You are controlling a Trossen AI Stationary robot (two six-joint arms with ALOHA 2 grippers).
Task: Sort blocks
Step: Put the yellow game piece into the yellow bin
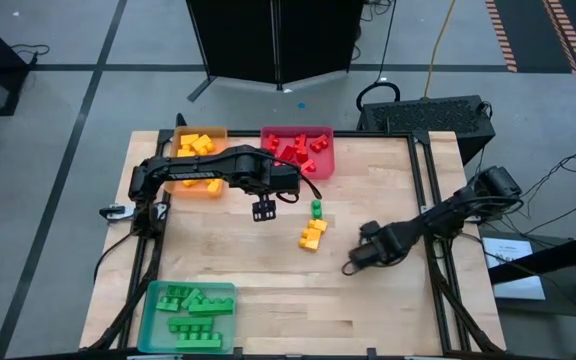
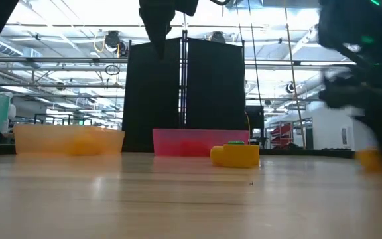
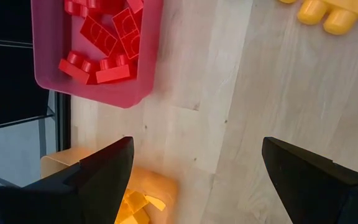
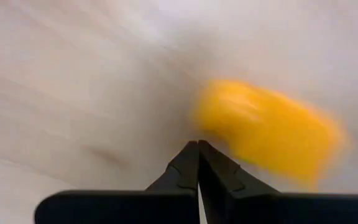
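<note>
Unsorted blocks: a small cluster remains on the bare table near its middle — yellow blocks [image 1: 313, 235] with one green block [image 1: 316, 208] just beside them on the far side. In the right wrist view a further yellow block [image 4: 269, 127] lies just beyond the fingertips of the right gripper [image 1: 351, 266]; the high view does not show it clearly.

Sorted blocks: yellow in the orange tray [image 1: 183, 187], red in the red tray [image 1: 323, 167], green in the teal tray [image 1: 153, 330].

Left gripper [image 1: 263, 209]: raised above the table between the orange and red trays and the cluster, jaws spread wide, nothing between them.

Right gripper: low over the table on the right, jaws pressed fully together, holding nothing.

Hazards:
- The green block sits so close to the yellow cluster that a descent with wide jaws may catch two blocks at once, or knock the neighbour aside — a mixed pick would end in the wrong tray.
- The closed right gripper, close to its yellow block, is likely to push it rather than seize it unless it opens first.
- The yellow blocks lie touching one another; a grip on one may drag or tip the rest.

Surroundings: the table's black frame rails [image 1: 423, 180] run along both sides. Nothing stands between the left gripper and the cluster. The red tray is the nearest obstacle to any sweep toward the far edge.
</note>
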